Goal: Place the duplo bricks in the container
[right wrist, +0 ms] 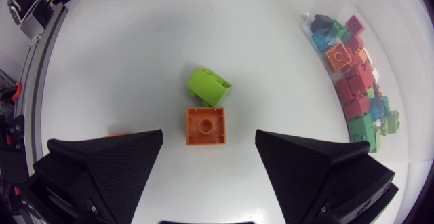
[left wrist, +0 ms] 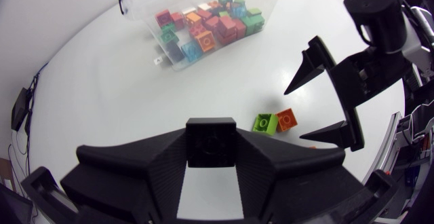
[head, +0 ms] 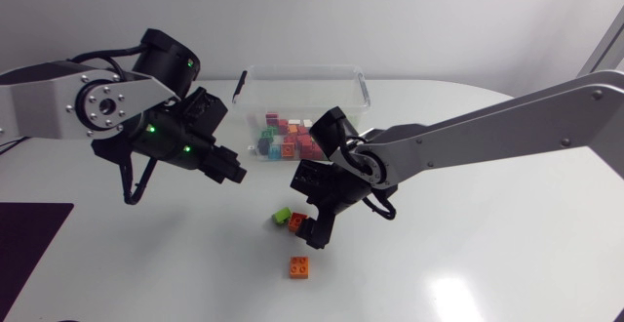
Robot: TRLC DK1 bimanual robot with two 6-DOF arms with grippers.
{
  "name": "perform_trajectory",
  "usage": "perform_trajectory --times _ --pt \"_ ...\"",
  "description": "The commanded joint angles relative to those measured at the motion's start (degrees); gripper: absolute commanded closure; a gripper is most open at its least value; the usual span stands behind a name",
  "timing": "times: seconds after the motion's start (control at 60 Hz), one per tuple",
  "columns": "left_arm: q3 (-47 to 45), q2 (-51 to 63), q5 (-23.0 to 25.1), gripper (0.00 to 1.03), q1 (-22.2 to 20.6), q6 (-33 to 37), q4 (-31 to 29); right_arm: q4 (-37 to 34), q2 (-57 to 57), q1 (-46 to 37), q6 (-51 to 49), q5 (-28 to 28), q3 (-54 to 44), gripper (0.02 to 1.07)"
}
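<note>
- Black fingers of our right gripper (right wrist: 209, 136) stand wide apart above the white worktop (right wrist: 135, 47) and grip nothing.
- Between those fingers, just ahead of their tips, an orange brick (right wrist: 205, 126) lies studs down on the worktop; neither finger touches it.
- Just beyond the orange brick, further ahead of the right fingers, a green brick (right wrist: 209, 87) lies tipped on its side, touching the orange one's far edge.
- We see a second orange brick (head: 300, 266) on the worktop near the right fingers, apart from the other two. From the right wrist only a sliver of it shows past one finger.
- Well ahead of the right fingers and off to one side stands the clear container (head: 361, 83), with a heap of red, green, blue and orange bricks (head: 288, 139) inside it.
- Our left gripper (left wrist: 211, 142) hovers over the worktop with its fingers partly open. The container lies well ahead of them; the loose green and orange bricks and the right gripper are nearer, off to one side.
</note>
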Motion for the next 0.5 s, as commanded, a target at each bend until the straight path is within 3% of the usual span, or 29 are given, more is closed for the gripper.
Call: perform_trajectory --times 0.0,0.133,0.25,0.483 --pt "2.3 -2.6 -0.2 0.73 0.2 0.5 0.9 0.7 2.7 0.4 -0.4 -0.3 1.8 0.13" --pt "5.3 -3.1 -0.2 0.73 0.4 0.3 2.4 1.5 4.6 0.6 -0.5 -0.3 2.4 0.18" --pt "7.0 -2.8 -0.2 0.73 0.3 0.1 4.5 2.4 5.8 0.9 -0.6 -0.3 2.9 0.33" --pt "12.7 1.4 -0.2 0.73 -0.2 -0.6 7.4 3.5 6.9 1.3 -0.4 -0.2 3.1 0.76"
